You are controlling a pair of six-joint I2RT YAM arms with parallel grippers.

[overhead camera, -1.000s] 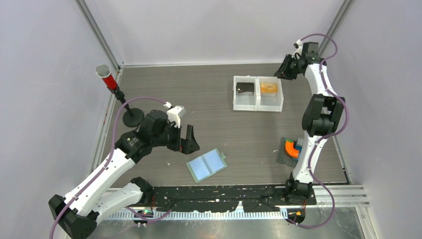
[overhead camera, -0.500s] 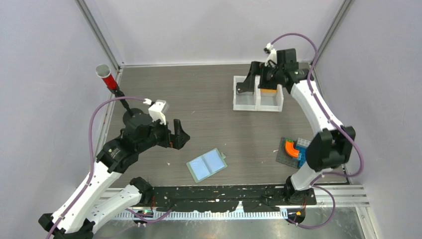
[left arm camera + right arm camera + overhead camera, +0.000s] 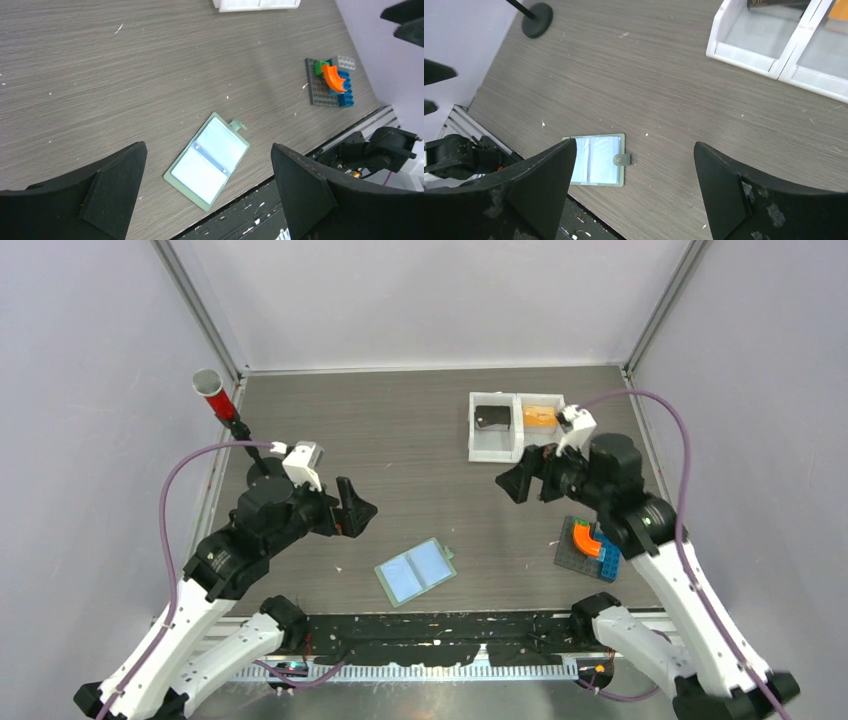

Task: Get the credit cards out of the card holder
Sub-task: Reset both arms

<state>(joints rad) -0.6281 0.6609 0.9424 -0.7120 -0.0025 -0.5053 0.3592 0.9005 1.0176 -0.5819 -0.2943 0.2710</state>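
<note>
The sage-green card holder [image 3: 415,571] lies open and flat near the table's front edge, pale blue pockets up, snap tab toward the back right. An orange credit card [image 3: 540,416] lies in the right compartment of the white tray [image 3: 518,452]. I cannot tell whether a card sits in the pockets. My left gripper [image 3: 355,508] hovers open, up and left of the holder. My right gripper [image 3: 525,480] hovers open in front of the tray. From the left wrist, the holder [image 3: 207,160] shows below the open gripper [image 3: 207,147]. From the right wrist, it [image 3: 596,160] lies low and left of the open gripper [image 3: 635,145].
A black flat piece [image 3: 492,416] lies in the tray's left compartment. A red cup on a black stand [image 3: 212,392] is at the back left. A grey brick plate with an orange arch [image 3: 588,543] sits at the front right. The black rail [image 3: 450,630] runs along the front edge.
The right arm swung from the back right corner, over the tray, down to the table's middle right, and its jaws opened. The left arm drew back a little to the left.
</note>
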